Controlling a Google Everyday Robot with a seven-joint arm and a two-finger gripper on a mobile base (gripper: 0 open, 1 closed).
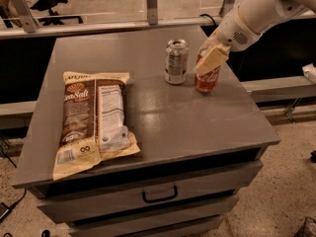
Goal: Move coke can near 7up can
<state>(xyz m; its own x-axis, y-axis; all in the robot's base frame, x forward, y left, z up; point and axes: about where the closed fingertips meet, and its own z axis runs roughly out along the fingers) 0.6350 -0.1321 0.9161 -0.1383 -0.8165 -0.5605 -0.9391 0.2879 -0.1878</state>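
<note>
Cream tool opening around glossy red coke can, just beside silvery cylindrical 7up can

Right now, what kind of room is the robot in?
Probably an office or lab, not a home: a grey metal drawer cabinet, a speckled hard floor and a metal-framed glass partition. The cream gripper sits at the red coke can, beside the silvery-grey 7up can.

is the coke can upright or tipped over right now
Upright: the coke can stands on its base on the cabinet top beside the 7up can. The gripper covers its upper part, hiding its top.
</note>
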